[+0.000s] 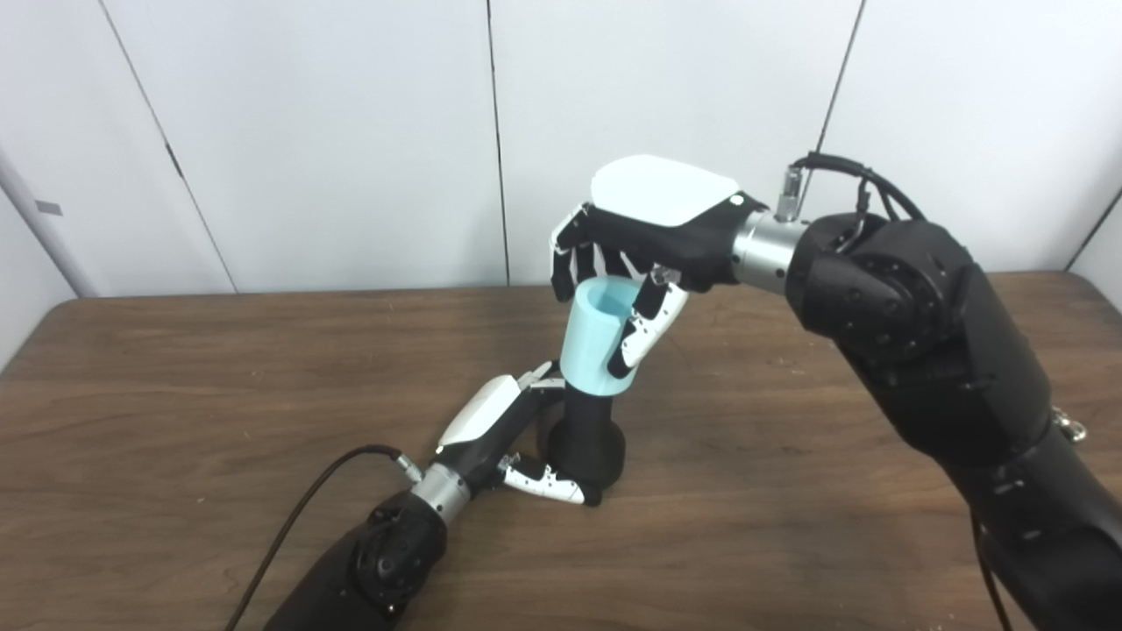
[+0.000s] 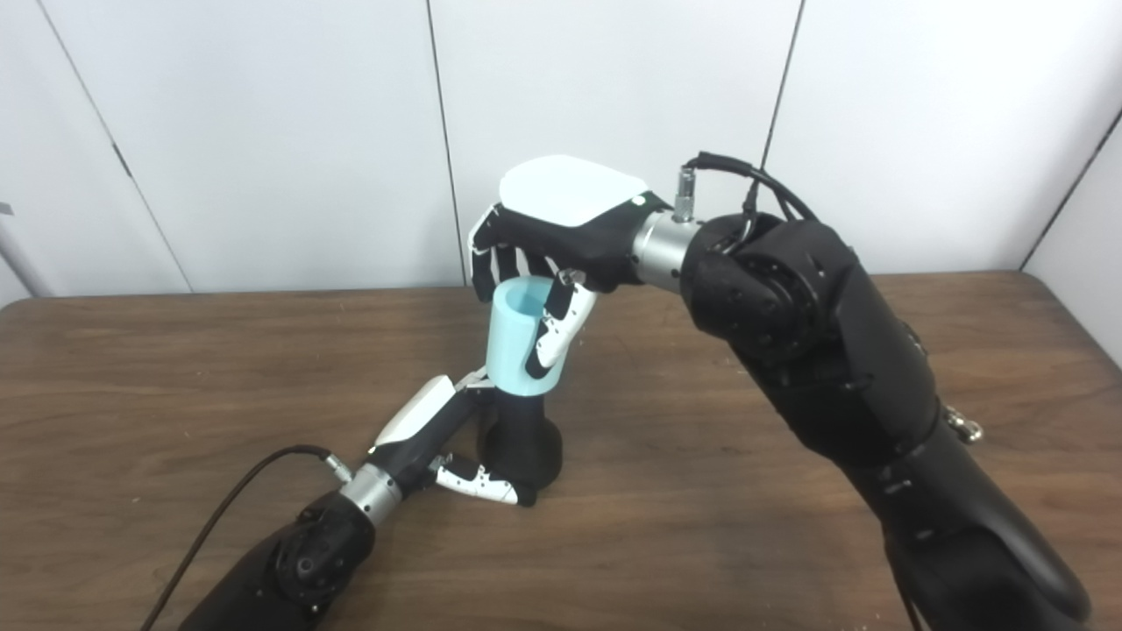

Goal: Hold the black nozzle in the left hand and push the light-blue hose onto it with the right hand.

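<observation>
The black nozzle stands upright on the wooden table, wide base down. My left hand is shut on it, with fingers behind it and thumb across the front of its base. The light-blue hose, a short open-topped tube, sits over the nozzle's narrow top, leaning slightly. My right hand comes from above and is shut on the hose's upper part, with fingers behind the rim and thumb down its front. The same shows in the right eye view: nozzle, hose, left hand, right hand.
A black cable runs from my left wrist toward the table's near edge. White wall panels stand right behind the table's far edge. My bulky right arm hangs over the table's right side.
</observation>
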